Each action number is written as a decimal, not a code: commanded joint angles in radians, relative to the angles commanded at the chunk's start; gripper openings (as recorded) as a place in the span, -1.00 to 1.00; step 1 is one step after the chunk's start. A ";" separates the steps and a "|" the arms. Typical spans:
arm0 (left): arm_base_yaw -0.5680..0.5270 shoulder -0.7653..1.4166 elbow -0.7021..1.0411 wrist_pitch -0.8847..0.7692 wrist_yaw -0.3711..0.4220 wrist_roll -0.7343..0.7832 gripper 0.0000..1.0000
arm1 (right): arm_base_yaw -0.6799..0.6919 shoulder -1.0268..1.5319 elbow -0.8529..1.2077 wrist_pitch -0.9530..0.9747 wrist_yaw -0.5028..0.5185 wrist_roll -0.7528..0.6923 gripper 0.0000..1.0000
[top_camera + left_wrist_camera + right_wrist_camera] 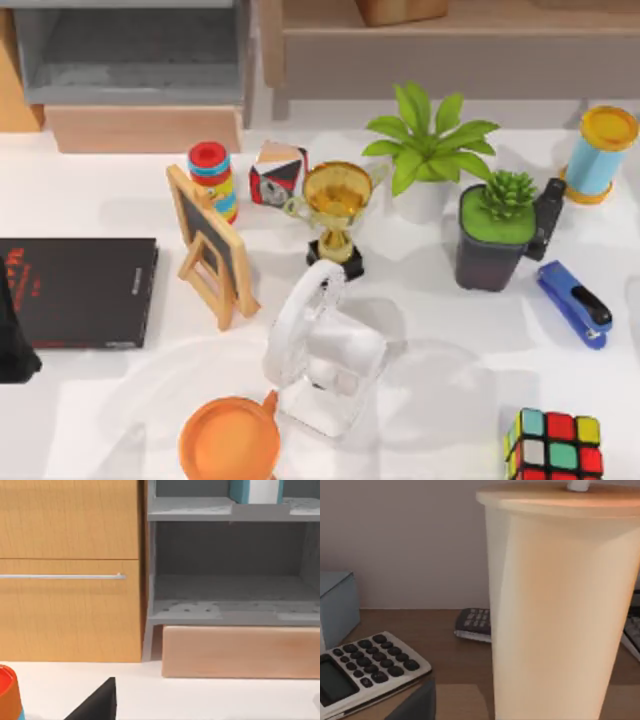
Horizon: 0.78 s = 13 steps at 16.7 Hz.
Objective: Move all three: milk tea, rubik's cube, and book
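Observation:
The milk tea is a tall pale cup with an orange-tan lid and a white straw. It stands upright on a wooden surface, very close in front of my right gripper, whose dark tip shows beside it. The book lies flat at the table's left with its black, red-marked cover up. A dark part of my left arm overlaps its near left corner, and my left gripper faces the back cabinet. The rubik's cube sits at the table's near right.
A calculator, a dark keypad and a pale blue box share the wooden surface. Crowding the table's middle are a chalkboard easel, patterned cube, trophy, two potted plants, stapler, a white translucent object and an orange disc.

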 joint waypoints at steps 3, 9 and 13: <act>0.000 0.000 0.000 0.000 0.000 0.000 1.00 | -0.005 0.064 0.042 0.036 -0.005 -0.001 1.00; 0.000 0.000 0.000 0.000 0.000 0.000 1.00 | 0.000 0.074 0.054 0.030 -0.002 -0.001 1.00; 0.000 0.000 0.000 0.000 0.000 0.000 1.00 | 0.003 0.172 0.187 -0.002 0.006 -0.001 1.00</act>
